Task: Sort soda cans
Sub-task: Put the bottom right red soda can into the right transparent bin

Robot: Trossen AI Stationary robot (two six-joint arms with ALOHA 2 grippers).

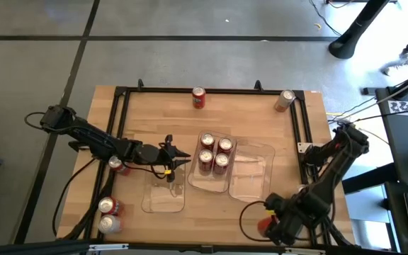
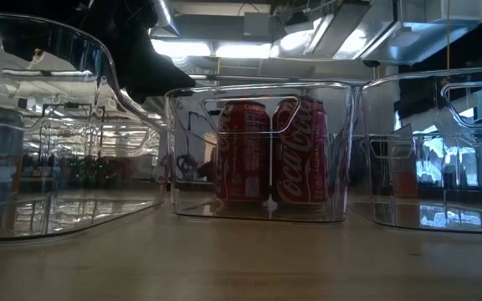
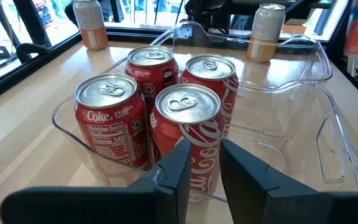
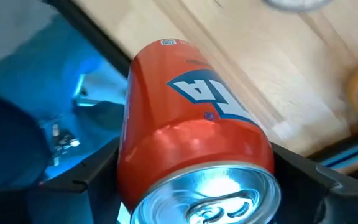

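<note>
Four red soda cans (image 1: 214, 153) stand upright in a clear tray (image 1: 194, 183) at mid-table; the low view shows two of them (image 2: 270, 150). My left gripper (image 3: 205, 165) reaches level from the table's left to that tray's left wall (image 3: 104, 167). Its fingers are a narrow gap apart; whether they touch the wall, I cannot tell. At the table's near right corner, my right gripper (image 1: 268, 225) is shut on an orange-red can (image 4: 185, 118). Loose cans stand at the far edge (image 1: 198, 98), far right (image 1: 284, 100) and near left (image 1: 108, 206). My right gripper pinches the orange-red can by its round sides (image 4: 126, 174), close to the silver top, one finger on each side. The fingers come from above, slanting steeply down. The can's top faces the wrist and its base points away, tilted over the table's edge.
Two empty clear trays flank the filled one, one at the near left (image 1: 165, 198) and one on the right (image 1: 255, 177). A can (image 1: 119, 165) stands under my left arm, and a silver one (image 1: 108, 225) at the near left corner. A black frame (image 1: 211, 90) rims the table.
</note>
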